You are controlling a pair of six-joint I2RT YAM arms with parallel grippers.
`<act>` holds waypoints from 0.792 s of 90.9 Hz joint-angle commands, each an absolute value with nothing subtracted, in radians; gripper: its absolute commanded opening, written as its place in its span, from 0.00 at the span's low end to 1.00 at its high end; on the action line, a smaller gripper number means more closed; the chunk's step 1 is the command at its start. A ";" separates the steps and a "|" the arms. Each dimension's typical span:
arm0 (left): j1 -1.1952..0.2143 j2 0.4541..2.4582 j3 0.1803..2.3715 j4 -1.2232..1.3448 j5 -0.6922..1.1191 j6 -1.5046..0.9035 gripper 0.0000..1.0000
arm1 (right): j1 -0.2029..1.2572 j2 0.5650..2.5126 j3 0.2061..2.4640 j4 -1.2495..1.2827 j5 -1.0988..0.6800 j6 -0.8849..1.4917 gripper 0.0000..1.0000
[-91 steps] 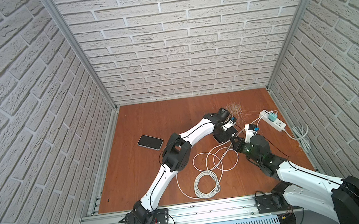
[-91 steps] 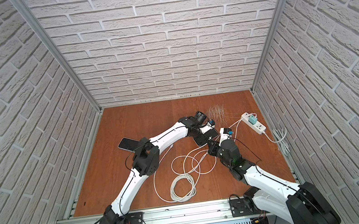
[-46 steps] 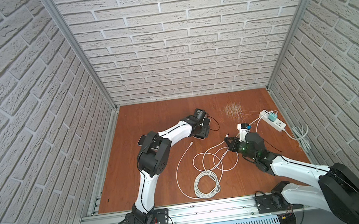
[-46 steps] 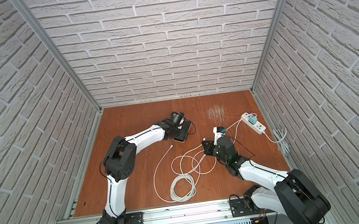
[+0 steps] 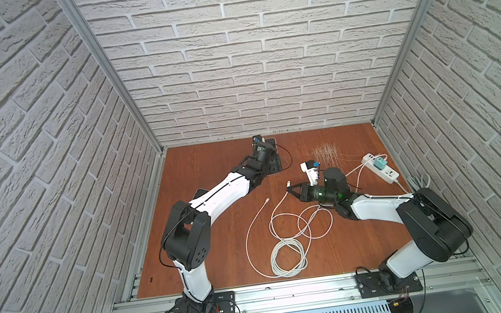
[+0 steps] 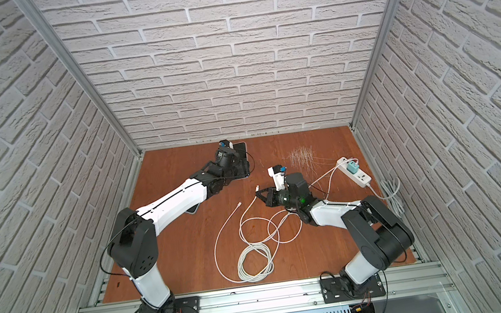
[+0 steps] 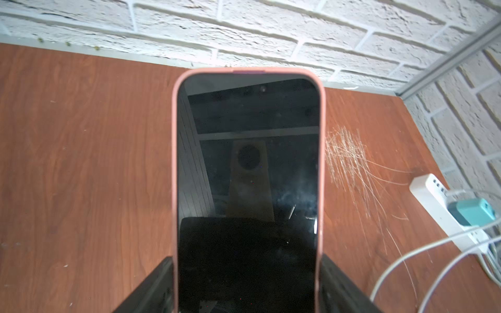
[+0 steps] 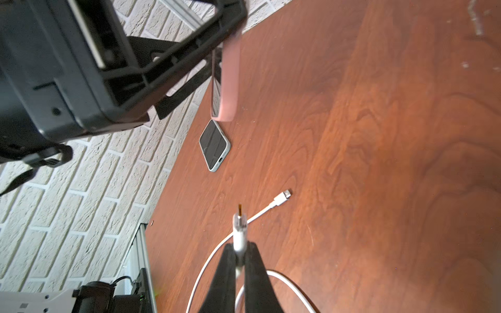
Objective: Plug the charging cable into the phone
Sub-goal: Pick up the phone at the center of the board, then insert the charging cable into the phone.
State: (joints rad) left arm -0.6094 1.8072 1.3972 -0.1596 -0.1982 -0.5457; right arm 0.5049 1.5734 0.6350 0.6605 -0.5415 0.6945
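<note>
The left gripper [image 7: 245, 260] holds the pink phone [image 7: 246, 149] by its sides, near the back wall [image 7: 271, 32]. The right gripper [image 8: 240, 246] pinches the white plug [image 8: 240, 230], well apart. A hard push could slide the phone; a crooked plug could fail to go in.

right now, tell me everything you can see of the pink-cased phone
The pink-cased phone is a slim slab with rounded corners in a matte, rubbery-looking case. Its screen is dark, showing only reflections. The left end effector clamps its long edges near one end, holding it screen-up, seemingly clear of the table, near the back wall. Its gripped end is hidden.
</note>
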 commanded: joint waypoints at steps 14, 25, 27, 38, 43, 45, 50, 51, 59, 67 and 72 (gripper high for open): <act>-0.604 1.739 1.349 -0.052 -0.244 -0.591 0.48 | 0.519 1.635 0.694 0.707 -0.665 0.665 0.03; -0.602 1.736 1.362 -0.073 -0.266 -0.593 0.48 | 0.535 1.661 0.719 0.697 -0.687 0.660 0.03; -0.602 1.738 1.365 -0.079 -0.269 -0.594 0.48 | 0.537 1.661 0.722 0.686 -0.688 0.658 0.03; -0.601 1.744 1.377 -0.095 -0.280 -0.599 0.47 | 0.545 1.661 0.733 0.661 -0.685 0.642 0.03; -0.602 1.747 1.377 -0.095 -0.276 -0.602 0.47 | 0.548 1.668 0.740 0.658 -0.688 0.642 0.03; -0.602 1.747 1.378 -0.096 -0.274 -0.604 0.47 | 0.549 1.669 0.741 0.656 -0.690 0.643 0.03; -0.602 1.750 1.383 -0.100 -0.270 -0.604 0.47 | 0.549 1.669 0.741 0.654 -0.688 0.643 0.03; -0.602 1.751 1.384 -0.100 -0.269 -0.604 0.47 | 0.549 1.669 0.741 0.653 -0.687 0.643 0.03; -0.604 1.751 1.384 -0.104 -0.268 -0.608 0.47 | 0.550 1.668 0.743 0.647 -0.683 0.639 0.03; -0.606 1.747 1.384 -0.104 -0.267 -0.608 0.47 | 0.553 1.668 0.744 0.644 -0.684 0.636 0.03; -0.608 1.748 1.387 -0.108 -0.275 -0.604 0.47 | 0.556 1.666 0.745 0.641 -0.683 0.631 0.03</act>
State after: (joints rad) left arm -0.6079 1.7916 1.3518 -0.1596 -0.2474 -0.6033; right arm 0.5415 1.6642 0.7242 0.6323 -0.6632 0.6537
